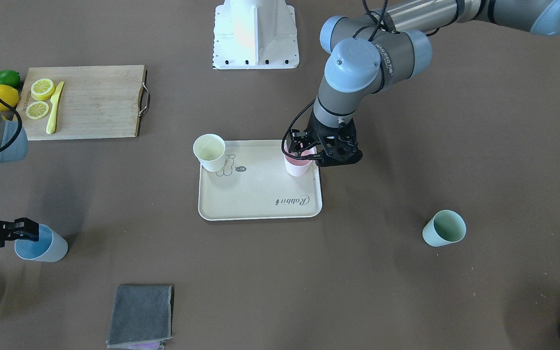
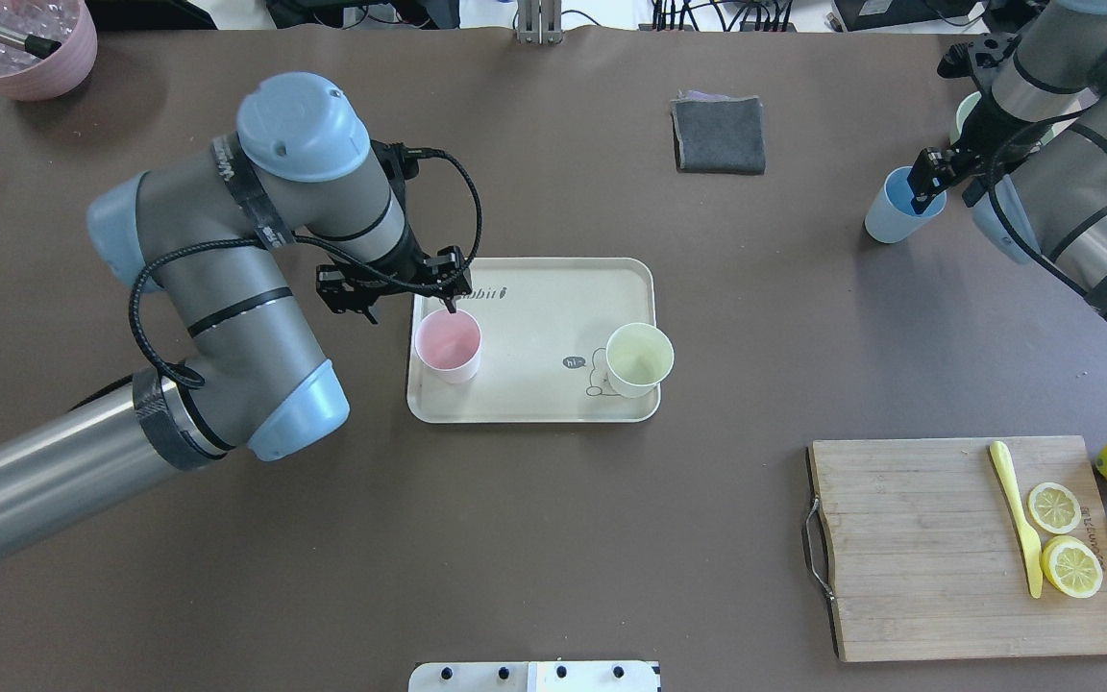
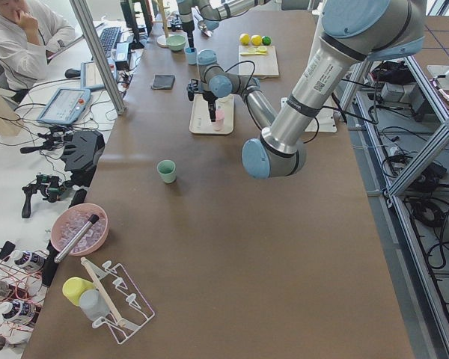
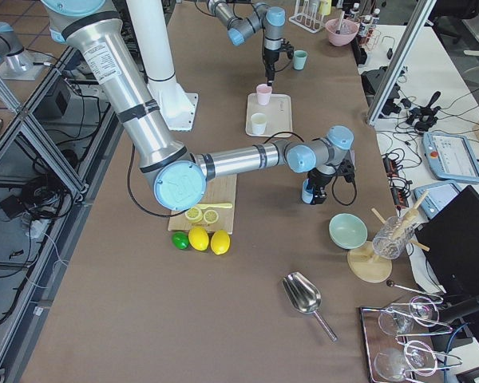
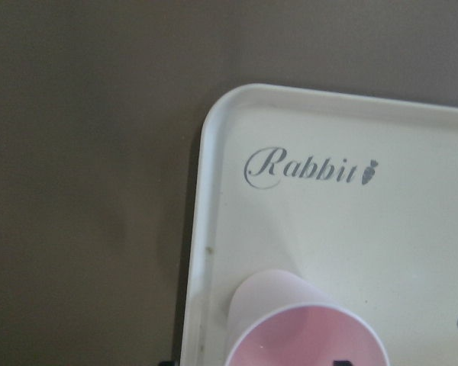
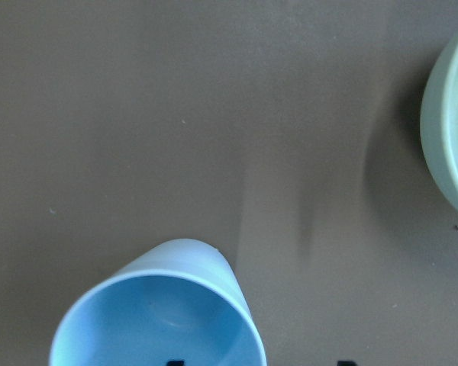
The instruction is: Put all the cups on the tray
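Observation:
The cream tray [image 2: 534, 408] with "Rabbit" script [image 5: 305, 169] lies mid-table. A pale yellow cup [image 2: 639, 358] and a light pink cup [image 2: 448, 346] stand upright on it. My left gripper [image 2: 448, 303] is open above the pink cup's rim, as the left wrist view [image 5: 305, 335] shows. The light blue cup [image 2: 899, 207] stands on the table. My right gripper [image 2: 928, 192] is open over the blue cup's rim [image 6: 156, 320], with one finger inside. The mint green cup [image 1: 444, 228] stands alone on the table and is hidden behind my left arm in the overhead view.
A wooden cutting board [image 2: 899, 548] holds lemon slices and a yellow knife, with lemons and a lime beside it. A grey cloth [image 2: 719, 135] lies beyond the tray. A pale green bowl [image 6: 450, 114] sits close to the blue cup. A mauve bowl [image 2: 20, 43] is at the far corner.

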Robot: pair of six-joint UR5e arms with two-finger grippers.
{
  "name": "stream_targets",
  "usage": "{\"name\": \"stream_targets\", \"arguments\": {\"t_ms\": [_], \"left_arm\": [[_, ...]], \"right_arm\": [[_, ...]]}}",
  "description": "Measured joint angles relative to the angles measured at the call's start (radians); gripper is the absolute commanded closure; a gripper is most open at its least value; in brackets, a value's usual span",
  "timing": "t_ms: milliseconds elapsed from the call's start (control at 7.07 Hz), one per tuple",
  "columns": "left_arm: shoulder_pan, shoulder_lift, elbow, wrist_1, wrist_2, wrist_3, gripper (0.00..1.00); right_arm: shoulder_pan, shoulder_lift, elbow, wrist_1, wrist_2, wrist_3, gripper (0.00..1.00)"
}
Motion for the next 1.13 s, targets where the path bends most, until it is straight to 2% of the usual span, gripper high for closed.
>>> {"name": "stream_targets", "arguments": {"t_ms": [283,566,849,1132], "left_arm": [[-0.126,0.079,-0.042,0.027,-0.046,0.190,0.02],[-0.291,0.169,-0.018,0.035,-0.103,0.481,0.02],[-0.419,0.185,0.129,-0.007,-0.165,0.669,0.02],[-0.449,0.166,0.297,-0.143,-0.180,0.677,0.03]], "right_arm": [[-0.009,0.006,-0.002,0.001,0.001,0.015,1.00],[-0.029,0.063,0.010,-0.001,0.009,0.107,1.00],[-0.083,0.132,0.057,-0.005,0.027,0.270,1.00],[-0.169,0.189,0.109,0.000,0.033,0.445,1.00]]}}
